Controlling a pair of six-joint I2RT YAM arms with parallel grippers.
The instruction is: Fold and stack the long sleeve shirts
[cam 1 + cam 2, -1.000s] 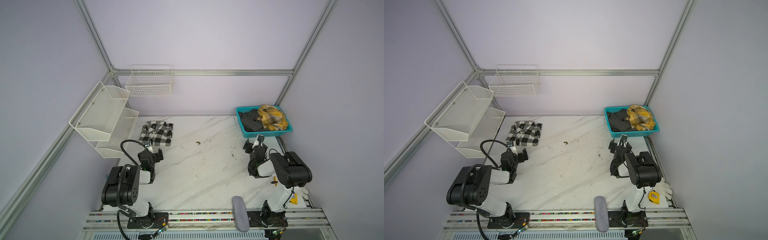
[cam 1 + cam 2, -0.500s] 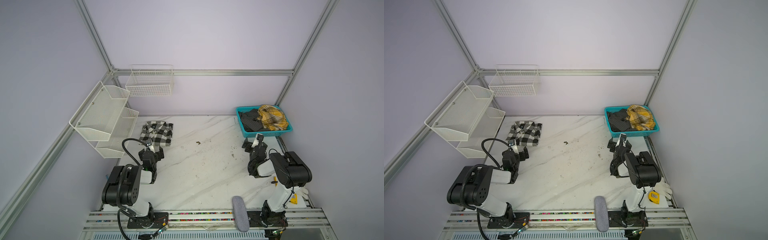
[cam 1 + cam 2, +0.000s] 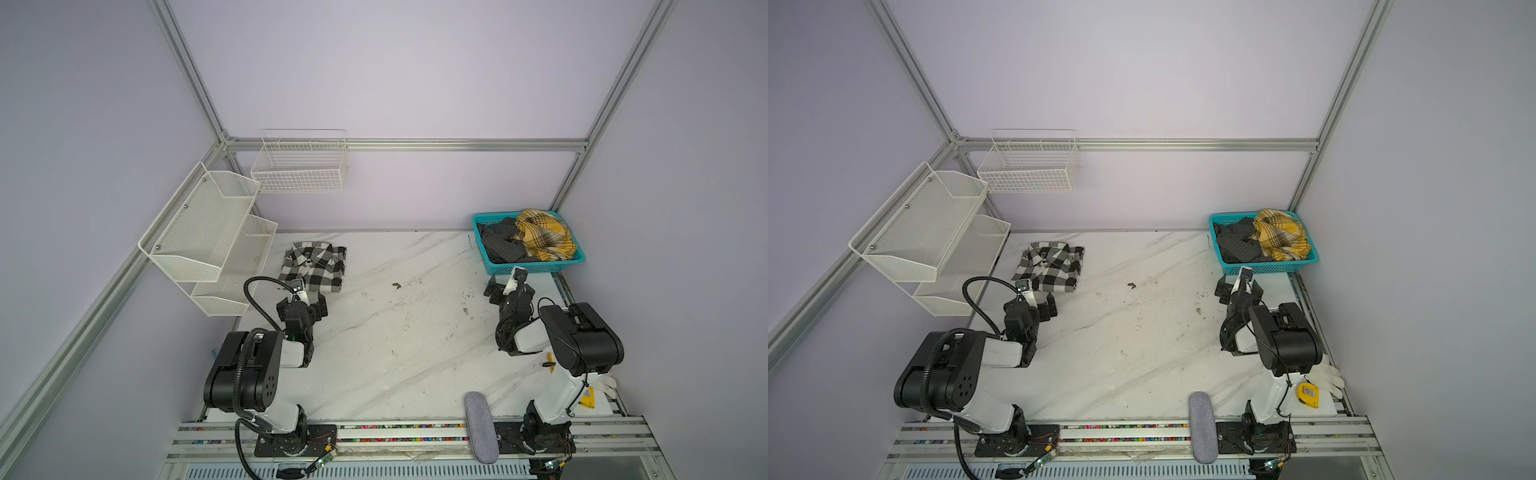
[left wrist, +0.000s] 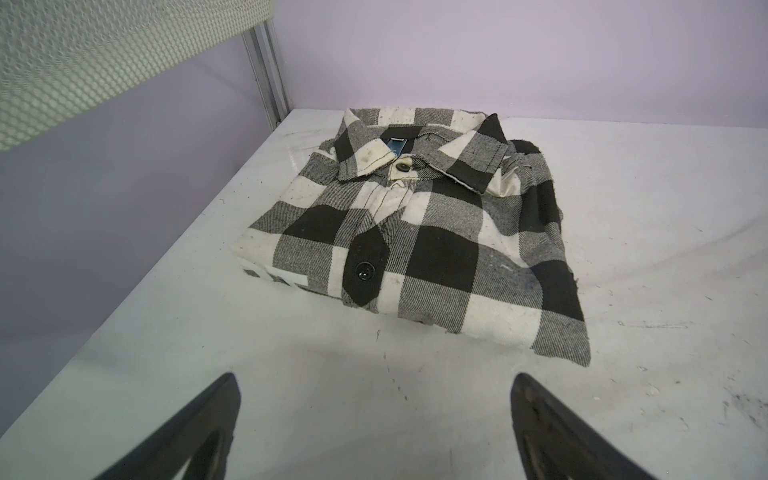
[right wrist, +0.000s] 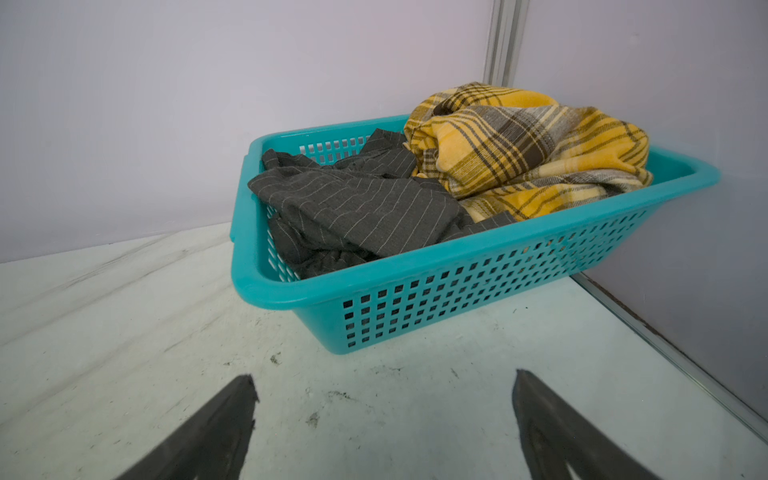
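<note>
A black-and-white checked long sleeve shirt (image 3: 313, 268) (image 3: 1050, 266) lies folded, collar up and buttoned, at the back left of the marble table. In the left wrist view this shirt (image 4: 415, 232) is just ahead of my left gripper (image 4: 374, 380) (image 3: 307, 301), which is open, empty and a short way off it. A yellow plaid shirt (image 3: 544, 235) (image 5: 528, 145) and a dark grey striped one (image 3: 498, 243) (image 5: 357, 208) lie crumpled in a teal basket (image 3: 536, 268) (image 5: 457, 291). My right gripper (image 5: 384, 376) (image 3: 505, 286) is open and empty in front of the basket.
White mesh shelves (image 3: 208, 224) hang over the table's left edge and a wire basket (image 3: 301, 166) is on the back wall. A grey pouch (image 3: 480, 426) lies on the front rail. A yellow tape measure (image 3: 1307, 392) and a white glove (image 3: 1329, 374) sit at the right arm's base.
Both grippers have shifted only slightly and stay open. The shirts and the basket have not moved.
</note>
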